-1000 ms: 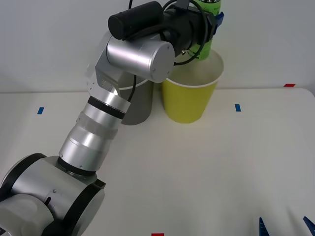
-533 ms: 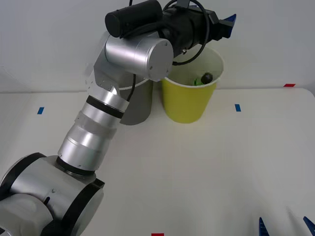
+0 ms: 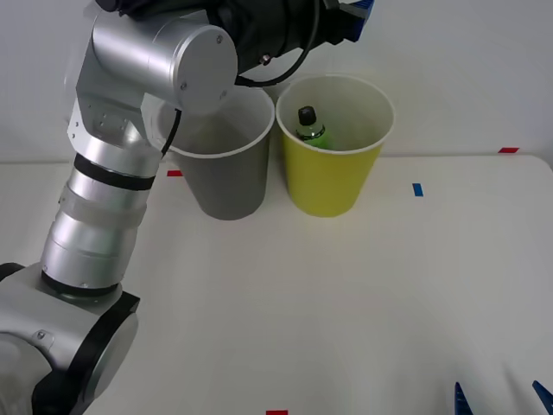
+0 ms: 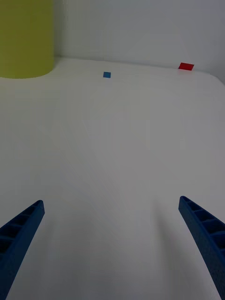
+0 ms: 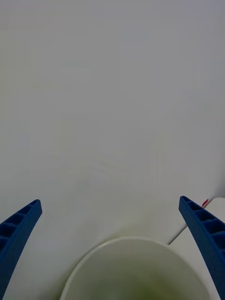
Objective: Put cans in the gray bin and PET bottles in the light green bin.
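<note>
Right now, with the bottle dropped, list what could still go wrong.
1. The left gripper hangs open just above the light green bin; a low retreat could clip its rim and tip it.
2. The gray bin stands right beside it under the left arm, so a swing could knock it.
3. The PET bottle leans inside, its cap near the rim.

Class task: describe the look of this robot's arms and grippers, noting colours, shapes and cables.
The left arm is built of brushed-silver cylindrical segments with black ring joints, a black wrist housing and a thin black cable. The left gripper and right gripper each have two blue, ribbed, tapering fingers.
</note>
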You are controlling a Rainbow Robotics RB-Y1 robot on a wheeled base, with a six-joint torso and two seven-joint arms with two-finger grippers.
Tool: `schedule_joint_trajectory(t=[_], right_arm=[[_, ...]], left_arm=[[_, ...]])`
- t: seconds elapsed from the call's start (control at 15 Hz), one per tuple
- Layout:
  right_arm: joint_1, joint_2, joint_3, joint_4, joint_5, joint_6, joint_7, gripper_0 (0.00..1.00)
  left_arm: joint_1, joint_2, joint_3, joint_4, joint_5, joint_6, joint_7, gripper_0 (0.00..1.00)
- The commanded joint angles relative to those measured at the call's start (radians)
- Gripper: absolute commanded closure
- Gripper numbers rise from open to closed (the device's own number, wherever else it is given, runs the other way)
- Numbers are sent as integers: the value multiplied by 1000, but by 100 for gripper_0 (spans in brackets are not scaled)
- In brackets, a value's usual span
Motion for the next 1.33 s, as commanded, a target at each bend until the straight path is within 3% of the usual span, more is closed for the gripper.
schedule_joint_trajectory(t=[0.07,0.47,0.93,1.33], right_arm=[[0,0,0,0,0,0,0,0],[0,0,0,0,0,0,0,0],[0,0,0,0,0,0,0,0],[0,0,0,0,0,0,0,0]], left_arm=[[204,20,2,-215,-22,-4,-26,0],[625,85,58,-621,-40,-4,-54,0],[971,154,37,-701,-2,-206,-76,0],[1284,163,34,-744,10,-389,-85,0]])
